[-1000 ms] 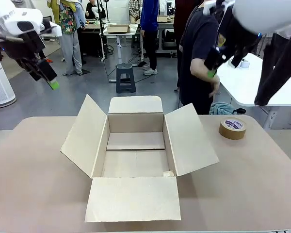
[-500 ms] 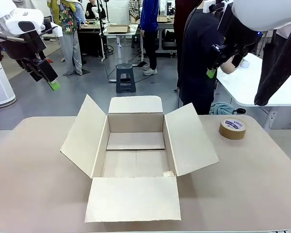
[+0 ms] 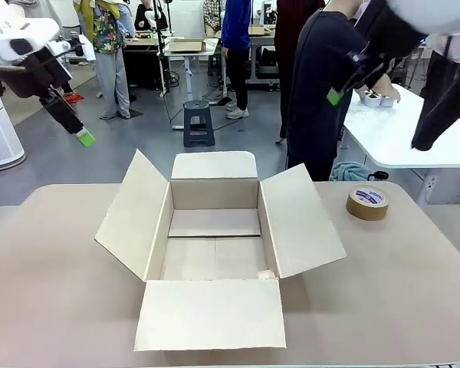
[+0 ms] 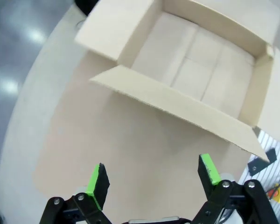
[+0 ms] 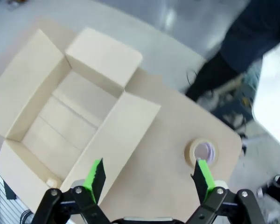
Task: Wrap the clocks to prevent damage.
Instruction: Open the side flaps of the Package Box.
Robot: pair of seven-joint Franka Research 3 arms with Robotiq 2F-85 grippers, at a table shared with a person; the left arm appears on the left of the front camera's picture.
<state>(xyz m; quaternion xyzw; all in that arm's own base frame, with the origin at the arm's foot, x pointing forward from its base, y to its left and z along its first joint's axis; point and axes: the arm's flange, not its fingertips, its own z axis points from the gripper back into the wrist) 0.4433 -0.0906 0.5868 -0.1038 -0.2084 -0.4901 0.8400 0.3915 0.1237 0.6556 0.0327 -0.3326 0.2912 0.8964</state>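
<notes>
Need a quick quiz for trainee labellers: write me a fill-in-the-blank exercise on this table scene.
1. The cardboard box on the table has its flaps ____, not closed.
2. The roll of tape lies on the table on the robot's ____ side of the box.
3. The left pincer and the right pincer hang above the table, both ____ and holding nothing.
Missing words: open; right; open.
</notes>
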